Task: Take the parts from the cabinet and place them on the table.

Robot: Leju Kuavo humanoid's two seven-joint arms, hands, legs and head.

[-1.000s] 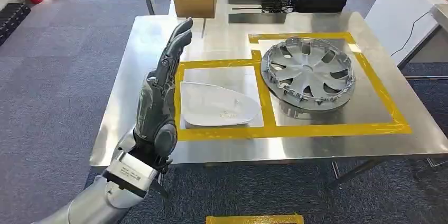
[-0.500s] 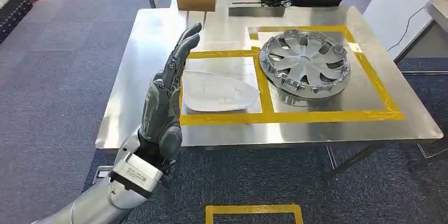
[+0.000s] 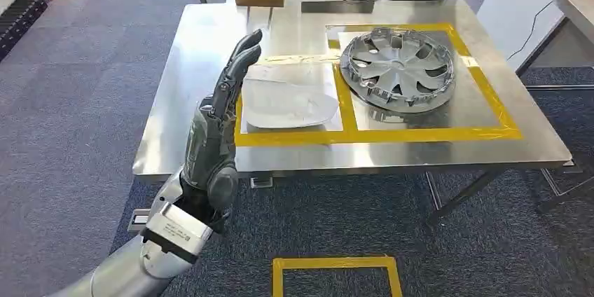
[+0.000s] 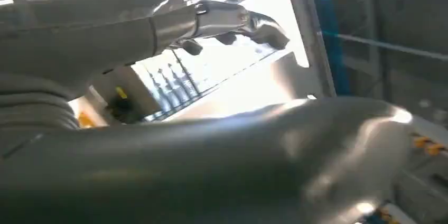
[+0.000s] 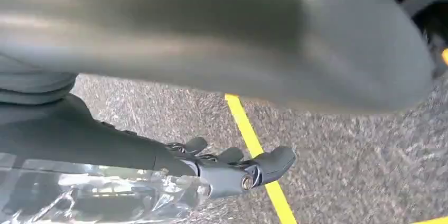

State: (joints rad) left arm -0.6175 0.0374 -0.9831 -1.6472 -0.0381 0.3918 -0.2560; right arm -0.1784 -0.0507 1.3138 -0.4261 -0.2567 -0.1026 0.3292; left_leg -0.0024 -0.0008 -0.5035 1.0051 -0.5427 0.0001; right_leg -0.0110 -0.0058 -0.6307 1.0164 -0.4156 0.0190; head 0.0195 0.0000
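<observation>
Left hand [image 3: 210, 144] raised, fingers straight, holding nothing.
Beyond it, hubcap [image 3: 397, 67] and white part [image 3: 288, 104] lie on my table [image 3: 189, 94].

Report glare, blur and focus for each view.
Head view: sharp, soft reflections on the steel table. Left wrist view: window light blown out, the left robot hand a blurred grey mass. Right wrist view: carpet crisp, the large grey shape at the top out of focus.

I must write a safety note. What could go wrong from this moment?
The raised left hand is open, close beside the white part; a sideways swing might push it off its taped square. The hubcap overlaps the yellow tape at its left, so it may count as misplaced.
</observation>
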